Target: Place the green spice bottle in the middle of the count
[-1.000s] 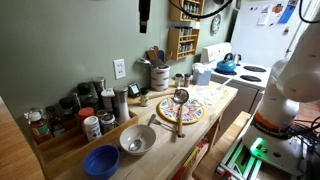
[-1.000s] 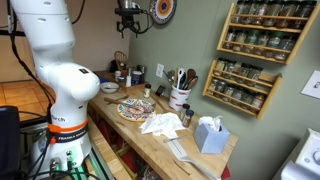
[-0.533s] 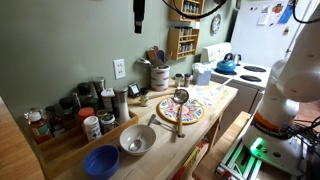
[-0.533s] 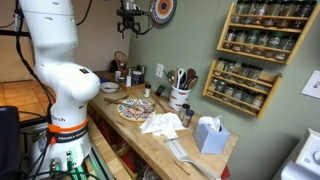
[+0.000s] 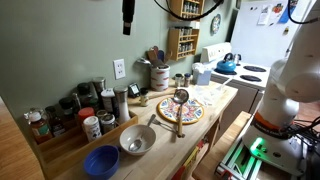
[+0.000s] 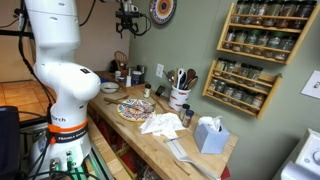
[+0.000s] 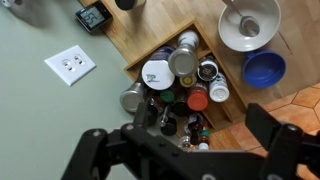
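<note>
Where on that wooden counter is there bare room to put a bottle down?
Bare wood shows between the cream-white bowl and the painted plate, and on the counter past the plate's far side. The corner holding the spice bottles is crowded at the back, with some bare room at the front.

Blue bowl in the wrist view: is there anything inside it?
No, the blue bowl shows only its own bare blue inside, next to the cream-white bowl.

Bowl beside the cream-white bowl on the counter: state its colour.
The bowl is solid blue; it shows best in the wrist view.
</note>
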